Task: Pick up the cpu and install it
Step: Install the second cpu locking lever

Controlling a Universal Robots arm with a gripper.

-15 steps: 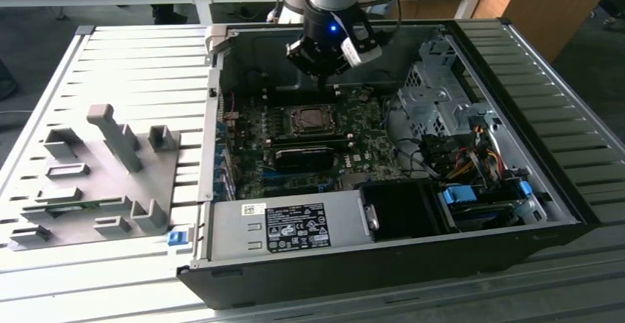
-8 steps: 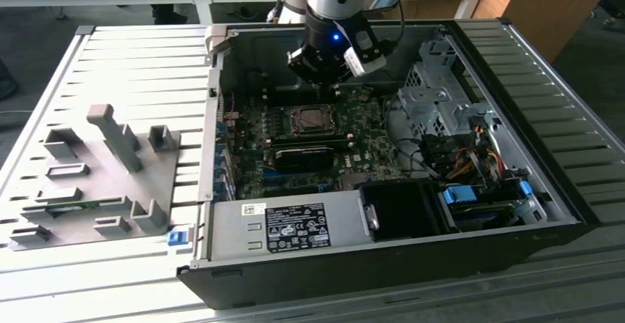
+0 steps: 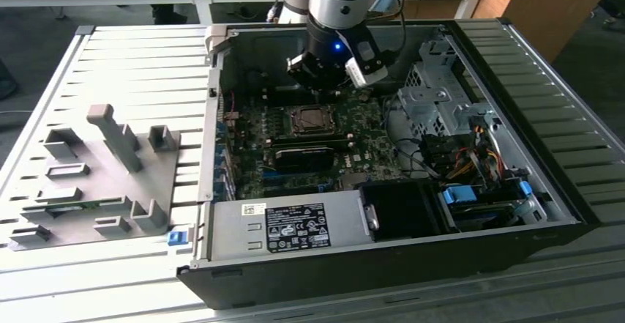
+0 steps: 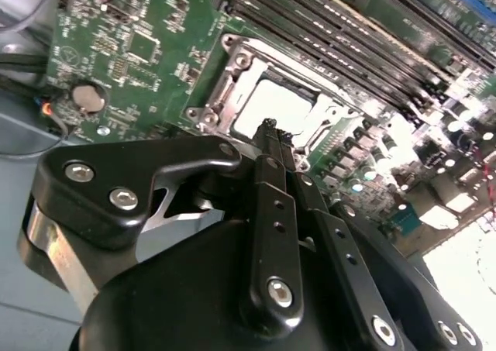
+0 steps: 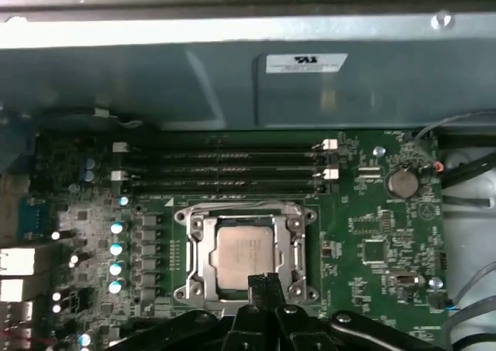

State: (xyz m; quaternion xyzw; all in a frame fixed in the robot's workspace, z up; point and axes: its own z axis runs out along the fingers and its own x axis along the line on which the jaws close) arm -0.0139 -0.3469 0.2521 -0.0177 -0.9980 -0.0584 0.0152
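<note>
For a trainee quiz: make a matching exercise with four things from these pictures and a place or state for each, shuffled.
Things:
1. cpu
2. claw
3. coin battery
4. grey fixture tray

Places or states:
A. on ribbed table outside the computer case
B. seated inside the metal-framed socket
C. round, silvery, on the green motherboard
D. fingertips together above the socket's edge

Pairs: 1-B, 2-D, 3-C, 4-A

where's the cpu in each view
Exterior view: cpu sits in the socket on the motherboard, below the gripper.
First wrist view: cpu inside the socket frame, just beyond the fingertips.
Second wrist view: cpu, bright square past the fingertips.
Shared landmark: the metal socket frame.
</note>
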